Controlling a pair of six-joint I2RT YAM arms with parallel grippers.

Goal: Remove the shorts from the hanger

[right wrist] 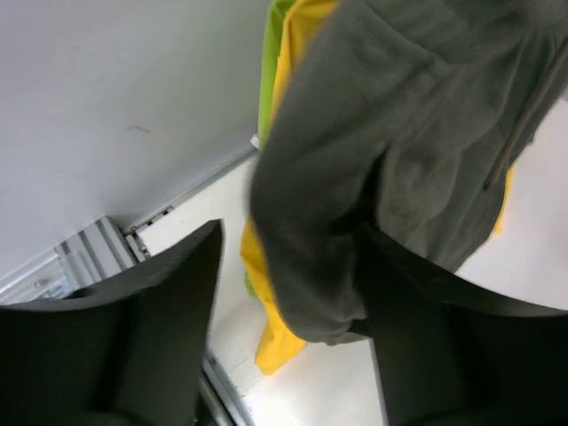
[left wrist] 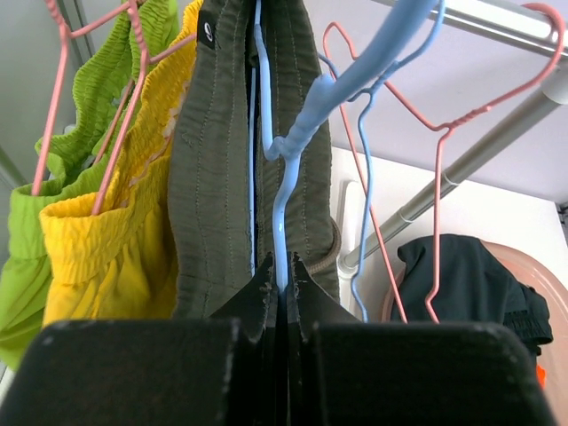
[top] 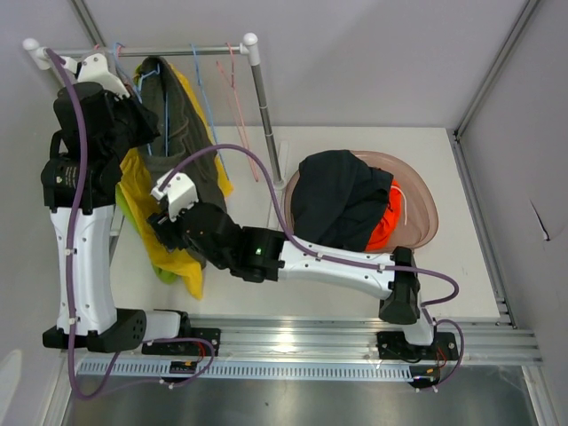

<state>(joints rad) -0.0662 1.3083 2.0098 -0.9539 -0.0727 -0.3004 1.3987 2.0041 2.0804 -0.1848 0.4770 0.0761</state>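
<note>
The task stands roughly two-fifths done. The black cloth shorts (top: 337, 200) and the orange cloth shorts (top: 385, 227) lie heaped together in the shallow pinkish-brown plastic tub (top: 429, 213) on the right side of the table, clear of any hanger. A bare light blue wire hanger (left wrist: 368, 169) and a bare pink wire hanger (left wrist: 438, 169) hang on the metal rail (top: 169, 50), presumably the two already emptied. Three pairs are left on the rail at the back left: the dark olive-grey cloth shorts (left wrist: 213, 177) draped over a thick light blue plastic hanger (left wrist: 286, 204), the yellow cloth shorts (left wrist: 111, 248) beside them on a pink wire hanger of their own, and the lime green cloth shorts (left wrist: 93, 89) at the far side of the yellow pair. The olive-grey pair looks to be the one in hand. The left gripper (left wrist: 284, 271) is closed tight on the lower part of the thick blue hanger, just beside the waistband, steadying it. The right gripper (right wrist: 291, 266) is low down at the hanging leg of the same shorts, its jaws parted with the cloth between them; the fabric lies against one finger (right wrist: 426, 319) while a gap shows on the other side, so it has no firm hold yet. The pull-off of this pair is therefore not yet done, and the yellow and green pairs are untouched.
</note>
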